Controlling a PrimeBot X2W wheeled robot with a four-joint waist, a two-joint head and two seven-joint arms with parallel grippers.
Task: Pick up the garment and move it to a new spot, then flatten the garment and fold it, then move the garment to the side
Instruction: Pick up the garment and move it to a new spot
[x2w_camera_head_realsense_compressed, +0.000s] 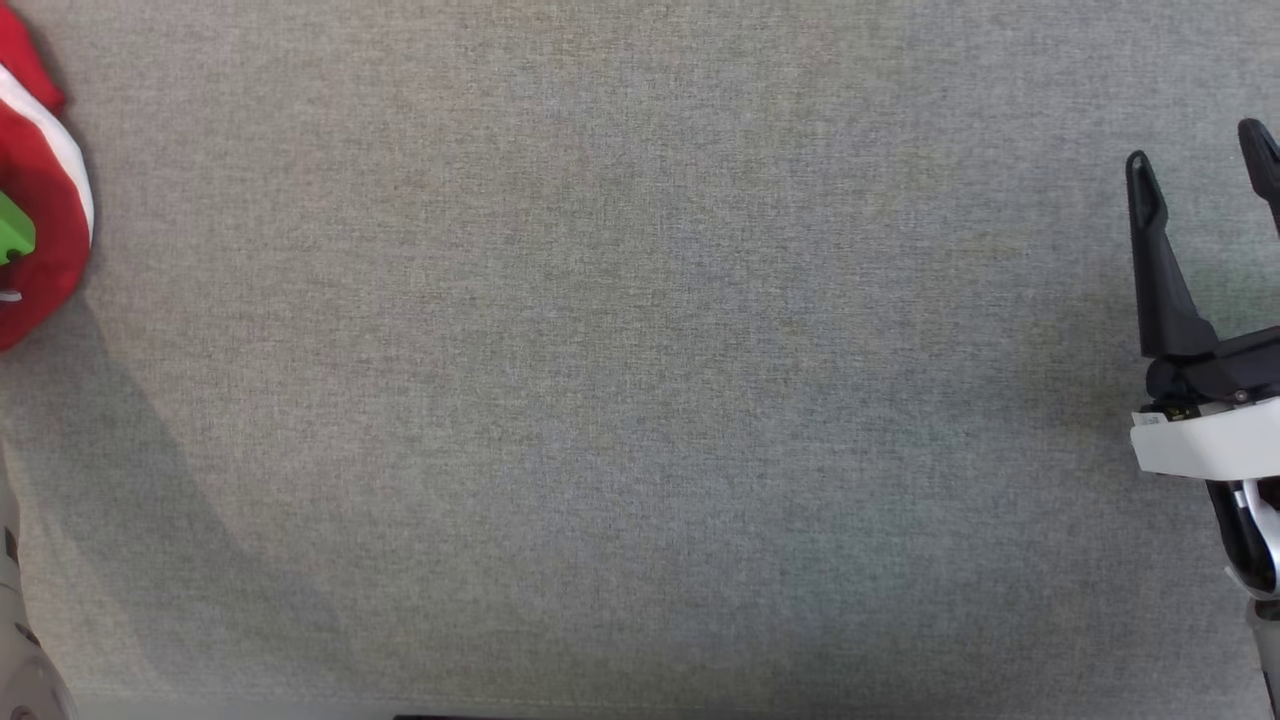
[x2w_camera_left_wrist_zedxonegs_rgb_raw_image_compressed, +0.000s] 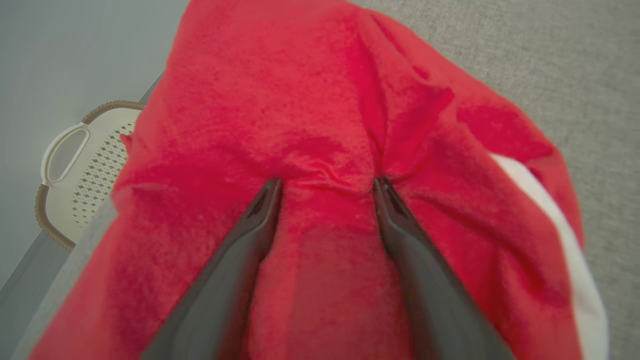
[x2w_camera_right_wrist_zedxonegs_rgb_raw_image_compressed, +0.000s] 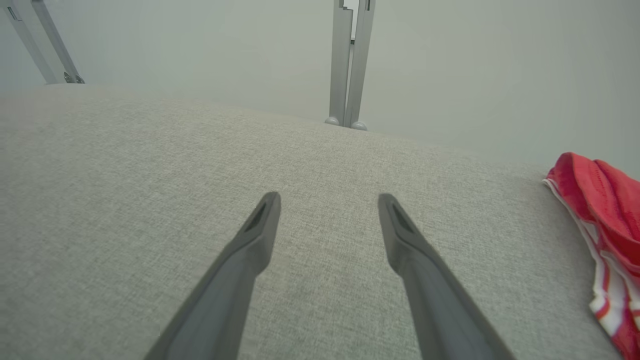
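L fingers (x2w_camera_left_wrist_zedxonegs_rgb_raw_image_compressed: 235, 265): spread wide; both tips pressed into red cloth, a ridge of fabric bunched betw. them; not clamped.
R fingers (x2w_camera_right_wrist_zedxonegs_rgb_raw_image_compressed: 235, 265): spread wide, nothing betw. them; over bare worktop (x2w_camera_right_wrist_zedxonegs_rgb_raw_image_compressed: 125, 200) at robot's right side.
Garment (x2w_camera_left_wrist_zedxonegs_rgb_raw_image_compressed: 300, 100): red w/ white stripe, crumpled heap at worktop's left edge, under L fingers, well apart from R fingers.
Worktop: grey woven cover; middle bare in head view.
Basket (x2w_camera_left_wrist_zedxonegs_rgb_raw_image_compressed: 85, 170): pale, perforated, w/ handle; beyond worktop edge, partly hidden by garment.
Posts (x2w_camera_right_wrist_zedxonegs_rgb_raw_image_compressed: 347, 65): grey metal uprights past worktop's far edge.
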